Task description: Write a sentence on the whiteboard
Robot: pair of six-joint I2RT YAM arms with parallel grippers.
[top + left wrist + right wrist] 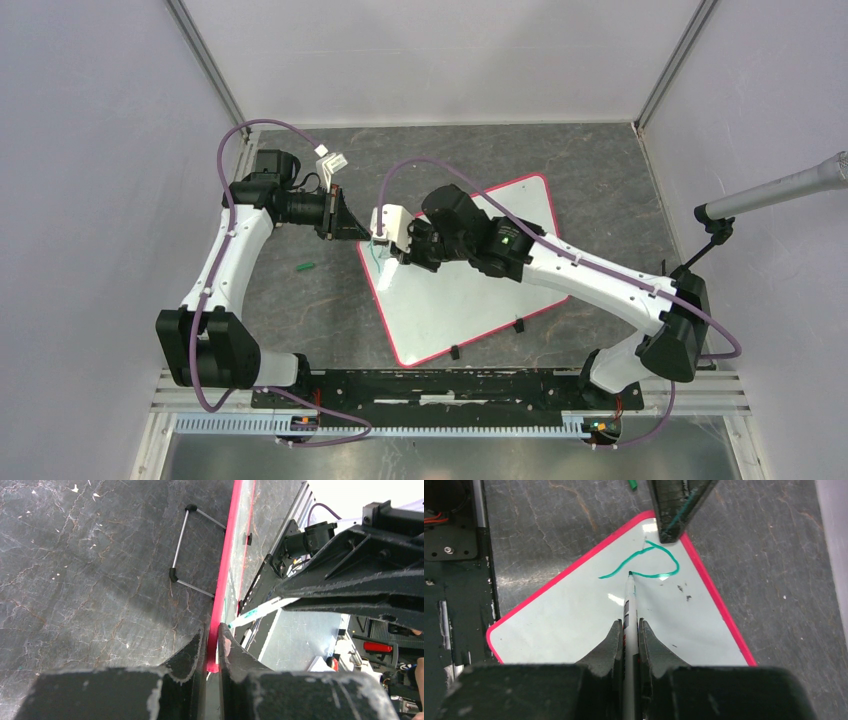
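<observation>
The whiteboard [450, 300] lies tilted on the dark table, white with a red-pink rim. My left gripper [352, 226] is shut on its far-left corner; in the left wrist view the fingers pinch the red rim [222, 580] at the gripper [212, 632]. My right gripper [629, 625] is shut on a white marker [629, 595] whose green tip touches the board [574, 615]. Of the sentence, only one looping green stroke [659, 560] shows near that corner. The left fingers [676, 505] show just beyond it. The right gripper [393, 264] sits over the board's left corner.
A green marker cap [305, 267] lies on the table left of the board, also at the top of the right wrist view [632, 484]. A wire bracket [182, 547] sticks out from the board's edge. Black clips [455, 352] sit at its near edge. A grey pole [770, 190] reaches in at right.
</observation>
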